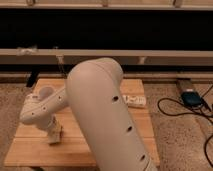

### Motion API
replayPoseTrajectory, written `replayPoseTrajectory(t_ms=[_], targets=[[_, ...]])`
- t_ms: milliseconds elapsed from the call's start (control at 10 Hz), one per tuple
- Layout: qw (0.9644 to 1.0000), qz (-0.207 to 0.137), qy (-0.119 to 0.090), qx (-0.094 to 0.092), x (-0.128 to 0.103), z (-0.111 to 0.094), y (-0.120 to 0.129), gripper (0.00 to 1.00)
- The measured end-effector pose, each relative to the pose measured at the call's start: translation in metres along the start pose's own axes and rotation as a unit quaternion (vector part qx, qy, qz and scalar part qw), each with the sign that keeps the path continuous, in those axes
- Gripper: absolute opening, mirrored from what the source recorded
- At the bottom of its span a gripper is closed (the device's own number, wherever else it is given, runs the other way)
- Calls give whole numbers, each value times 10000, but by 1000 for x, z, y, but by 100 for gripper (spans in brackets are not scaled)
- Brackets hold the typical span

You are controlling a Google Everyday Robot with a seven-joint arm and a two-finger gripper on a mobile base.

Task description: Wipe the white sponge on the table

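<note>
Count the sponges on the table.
1. The white sponge lies on the table's front-left part, under the gripper. The arm covers much of the tabletop, so more may be hidden.

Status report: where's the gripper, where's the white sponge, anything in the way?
Gripper low over the table's front-left. White sponge at its tip, on the planks. Arm hides mid-table; white object far right, clear of it.

The robot's thick white arm (102,117) filled the middle of the camera view, rising from the lower right and bending at a rounded elbow. From there a slimmer forearm (44,106) reached left and turned downward. The gripper (54,134) pointed straight down at the arm's lower left end.
</note>
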Motion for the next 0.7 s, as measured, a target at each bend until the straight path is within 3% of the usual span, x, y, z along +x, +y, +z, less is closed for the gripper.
replayPoseTrajectory(t_ms=[100,700], targets=[[10000,-26,-4,11,-1,0,-2,7],[9995,-6,-266,172,-11,-10,-11,67]])
